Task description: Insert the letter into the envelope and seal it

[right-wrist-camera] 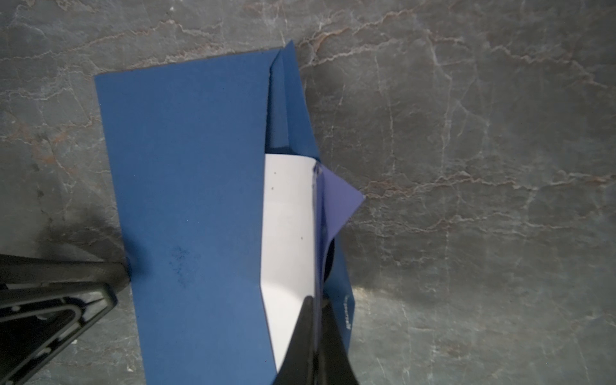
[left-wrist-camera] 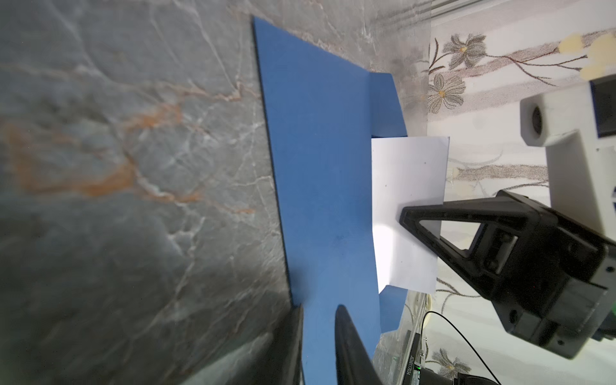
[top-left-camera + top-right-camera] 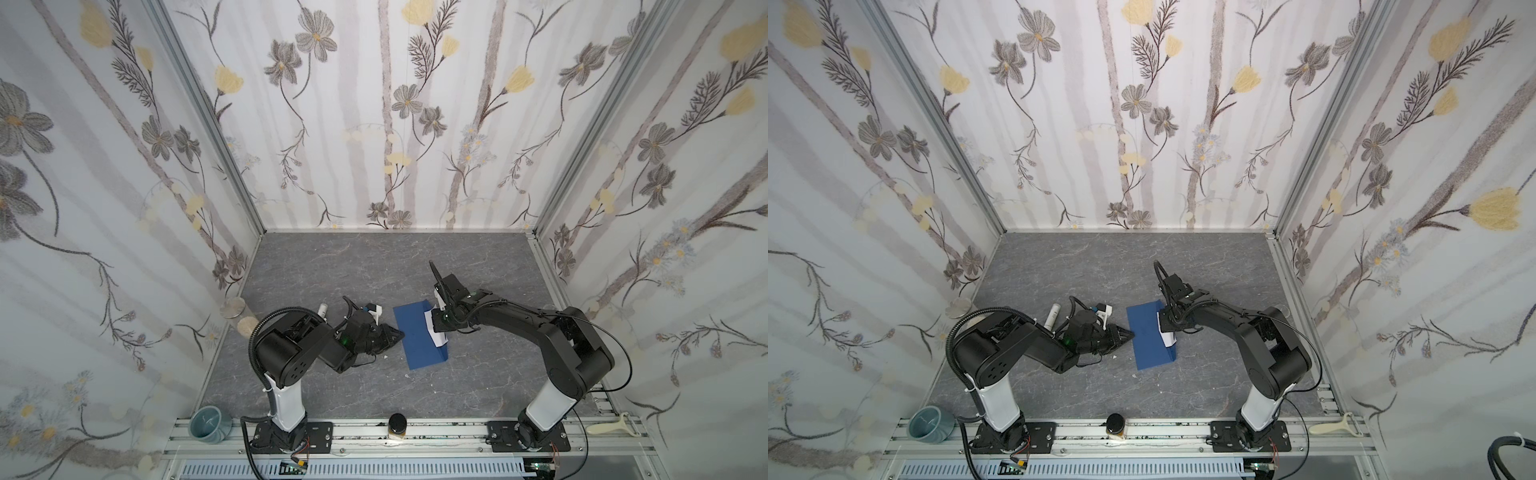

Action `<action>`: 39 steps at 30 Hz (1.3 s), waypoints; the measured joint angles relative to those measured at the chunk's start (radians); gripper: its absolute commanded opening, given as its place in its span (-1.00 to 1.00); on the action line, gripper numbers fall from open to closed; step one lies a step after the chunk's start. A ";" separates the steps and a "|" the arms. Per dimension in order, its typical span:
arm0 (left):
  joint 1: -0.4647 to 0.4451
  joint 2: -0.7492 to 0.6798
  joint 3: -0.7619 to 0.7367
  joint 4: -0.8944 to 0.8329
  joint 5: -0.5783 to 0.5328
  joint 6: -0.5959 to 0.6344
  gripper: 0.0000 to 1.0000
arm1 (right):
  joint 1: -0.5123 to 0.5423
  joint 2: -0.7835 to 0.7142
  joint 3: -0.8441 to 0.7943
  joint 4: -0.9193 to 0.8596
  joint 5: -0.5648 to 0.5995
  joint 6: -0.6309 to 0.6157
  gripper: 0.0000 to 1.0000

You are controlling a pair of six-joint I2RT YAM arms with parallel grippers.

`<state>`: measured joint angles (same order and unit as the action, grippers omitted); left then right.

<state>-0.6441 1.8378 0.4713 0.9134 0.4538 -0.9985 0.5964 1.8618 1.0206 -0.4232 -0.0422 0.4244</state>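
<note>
Right hand (image 1: pixel 312 306) clenched on letter (image 1: pixel 286 216); I drive it flat, straight toward left hand (image 2: pixel 320 311), which braces envelope (image 1: pixel 190 166) edge, jaws slightly parted. Avoid buckling.

From the envelope (image 3: pixel 419 338), 12 o'clock is bare table (image 3: pixel 374 266) — free passage. At 9 my left gripper (image 3: pixel 400 332) blocks the way; at 3, my right gripper (image 1: pixel 315 301) pinching the letter (image 1: pixel 288 216). Glue stick (image 3: pixel 322 309) — at 10.

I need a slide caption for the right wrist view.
Closed right gripper holds white paper letter partly inside dark blue paper envelope.
</note>
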 measured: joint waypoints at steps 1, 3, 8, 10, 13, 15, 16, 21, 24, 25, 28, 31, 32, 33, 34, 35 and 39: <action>0.000 0.002 0.002 0.000 0.000 0.000 -0.57 | 0.001 0.001 0.000 0.002 0.000 -0.003 -1.00; 0.000 0.007 0.008 0.000 0.002 0.000 -0.57 | 0.002 0.006 0.000 0.008 0.000 -0.006 -1.00; -0.003 0.014 0.017 0.000 0.003 -0.003 -0.57 | 0.012 0.018 -0.001 0.017 -0.048 -0.006 -1.00; -0.003 0.015 0.019 -0.001 0.003 -0.003 -0.57 | 0.011 0.019 -0.001 0.018 -0.056 -0.006 -1.00; -0.004 0.019 0.024 -0.002 0.006 -0.003 -0.57 | 0.010 0.024 0.000 0.019 -0.060 -0.006 -1.00; -0.004 0.022 0.027 -0.001 0.008 -0.003 -0.57 | 0.012 0.025 0.001 0.020 -0.061 -0.006 -1.00; -0.004 0.023 0.028 -0.001 0.008 -0.003 -0.57 | 0.012 0.026 0.001 0.020 -0.061 -0.006 -1.00; -0.004 0.024 0.029 -0.001 0.010 -0.003 -0.57 | 0.011 0.028 0.002 0.018 -0.051 -0.006 -0.85; -0.004 0.024 0.028 -0.001 0.010 -0.003 -0.58 | 0.012 0.015 0.005 0.006 -0.035 -0.006 -0.59; -0.004 0.024 0.028 -0.001 0.010 -0.003 -0.58 | 0.012 0.009 0.008 0.001 -0.033 -0.007 -0.55; -0.005 0.021 0.026 -0.002 0.010 -0.003 -0.58 | 0.012 -0.009 0.019 -0.017 -0.021 -0.008 -0.49; -0.005 0.020 0.024 -0.002 0.010 -0.003 -0.58 | 0.012 -0.016 0.024 -0.030 -0.001 -0.014 -0.47; -0.005 0.020 0.024 -0.002 0.010 -0.003 -0.58 | 0.012 -0.016 0.024 -0.032 0.003 -0.014 -0.47; -0.005 0.020 0.024 -0.002 0.010 -0.003 -0.58 | 0.012 -0.017 0.024 -0.034 0.006 -0.014 -0.47; -0.005 0.020 0.024 -0.002 0.010 -0.003 -0.58 | 0.012 -0.017 0.024 -0.035 0.009 -0.014 -0.50; -0.005 0.020 0.024 -0.002 0.010 -0.003 -0.58 | 0.012 -0.017 0.024 -0.037 0.013 -0.015 -0.55; -0.005 0.020 0.024 -0.002 0.010 -0.003 -0.58 | 0.012 -0.024 0.024 -0.051 0.016 -0.015 -0.82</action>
<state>-0.6491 1.8576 0.4950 0.9119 0.4637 -1.0019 0.6086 1.8378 1.0451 -0.4740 -0.0261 0.4091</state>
